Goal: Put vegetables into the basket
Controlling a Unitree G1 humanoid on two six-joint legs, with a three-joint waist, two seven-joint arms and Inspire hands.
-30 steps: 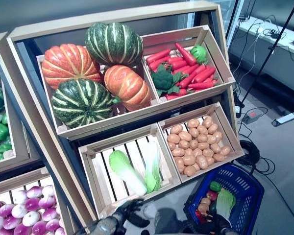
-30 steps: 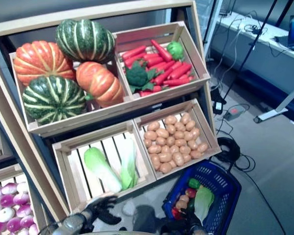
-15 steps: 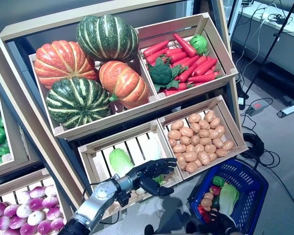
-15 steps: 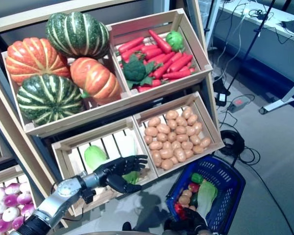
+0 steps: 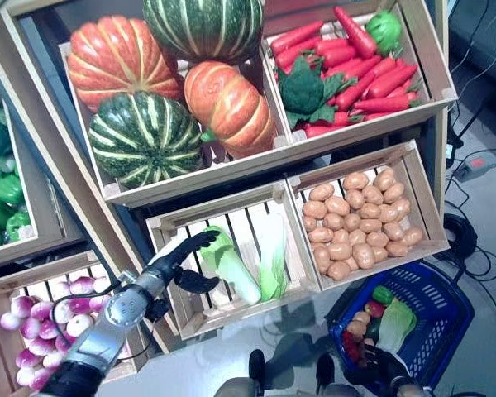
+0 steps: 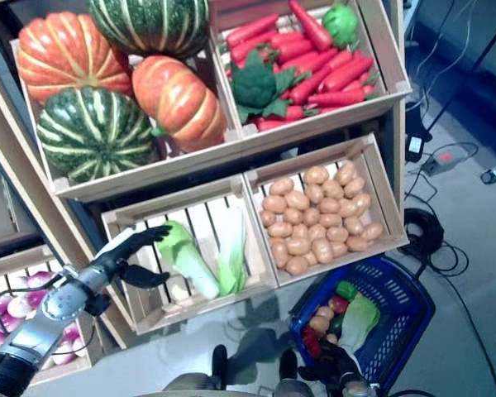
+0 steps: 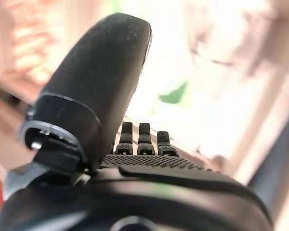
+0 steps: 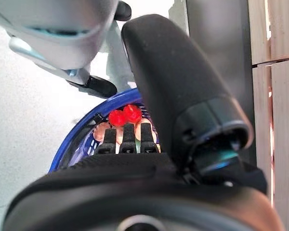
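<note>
Two napa cabbages [image 5: 231, 263] in the slatted crate [image 5: 190, 318], the nearer one right at the fingertips of the left hand [image 5: 178, 258], the second, paler one [image 5: 273, 263] lying just past it, touching. Probably the next pick. Best taken around the thick pale stem end rather than the loose green leaves, wrapping fingers over the top and thumb beneath, then lifting clear of the crate's front rail before swinging across to the blue basket [image 5: 434, 331]. Worth watching: the neighbouring cabbage dragging along, and the leafy top catching on the slats.

Left hand spread wide, fingers straight, thumb well apart from them, holding nothing; fingertips at or barely short of the cabbage's green top, contact not certain. Right hand [image 5: 379, 370] down at the basket's near rim, open over it, holding nothing. Already in the basket: another cabbage [image 5: 394, 321], some potatoes [image 5: 357, 321] and something red.
</note>
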